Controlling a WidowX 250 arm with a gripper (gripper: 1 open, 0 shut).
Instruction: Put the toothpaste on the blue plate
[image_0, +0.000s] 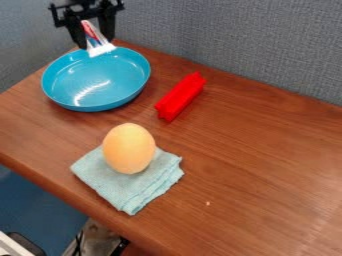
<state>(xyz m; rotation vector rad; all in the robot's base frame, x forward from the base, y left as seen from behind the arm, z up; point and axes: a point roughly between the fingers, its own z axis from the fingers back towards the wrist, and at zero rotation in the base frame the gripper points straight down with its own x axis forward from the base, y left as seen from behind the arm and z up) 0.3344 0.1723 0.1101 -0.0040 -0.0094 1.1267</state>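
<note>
While hand (90, 30) grips it | toothpaste (95, 38): white, red-blue print, upright

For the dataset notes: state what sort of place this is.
Probably a lab test bench: a wooden table against grey fabric partition walls, with mismatched props, a blue plate, red block and egg-shaped object on a cloth.

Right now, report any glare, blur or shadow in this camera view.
Camera view: soft and low in detail throughout; white glare patches on the blue plate bowl; the gripper and toothpaste at the top edge look smeared; the egg casts a soft shadow on the teal cloth.
</note>
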